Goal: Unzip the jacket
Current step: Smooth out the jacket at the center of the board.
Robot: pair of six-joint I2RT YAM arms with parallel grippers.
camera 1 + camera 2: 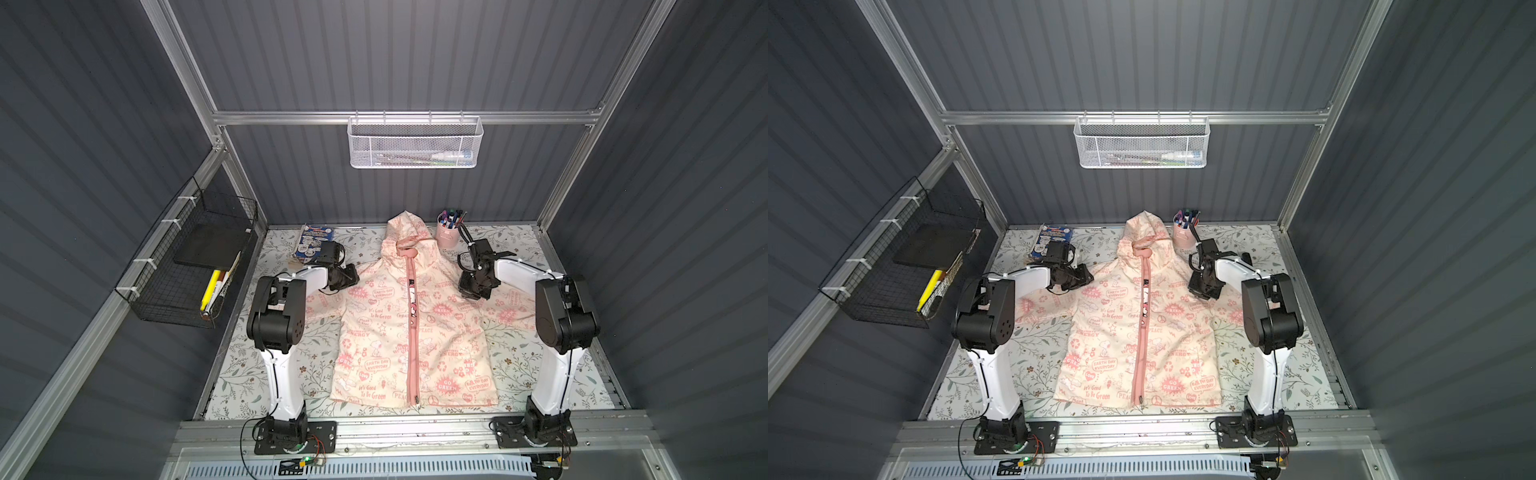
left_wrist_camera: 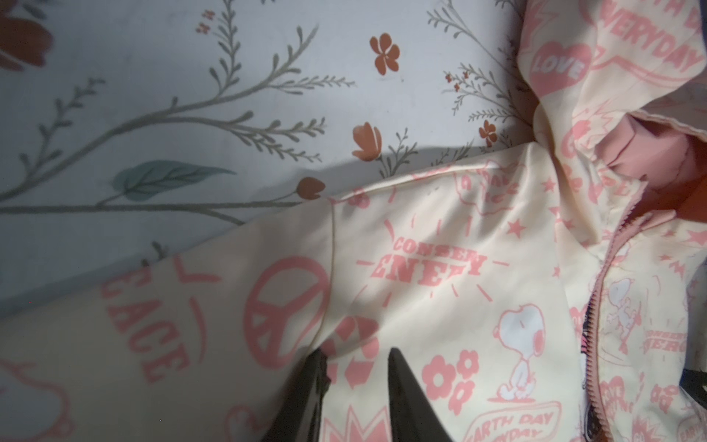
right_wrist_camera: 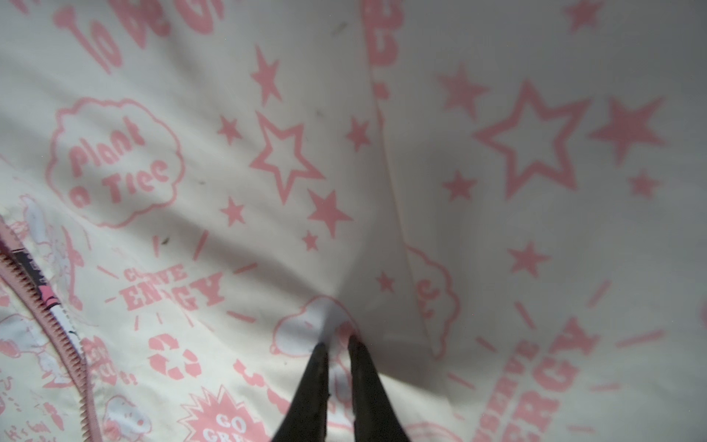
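Observation:
The cream jacket [image 1: 374, 332] with pink prints lies flat on its back on the floral table [image 1: 245, 374], hood toward the rear. Its pink zipper [image 1: 412, 340] runs down the middle, and a metal slider [image 1: 417, 401] sits near the hem. On the chest the teeth [image 2: 595, 306] stand slightly apart over a dark label. My left gripper [image 1: 348, 277] [image 2: 356, 351] presses on the jacket's left shoulder, its fingers narrowed on a raised fold of fabric. My right gripper [image 1: 473, 291] [image 3: 337, 341] is on the other shoulder, pinching a small ridge of cloth.
A pink cup of pens [image 1: 448, 235] stands at the back beside the hood, close to the right arm. A blue booklet [image 1: 313, 243] lies at the back left. A black wire basket [image 1: 199, 266] hangs on the left wall, a white mesh basket [image 1: 415, 143] on the rear rail.

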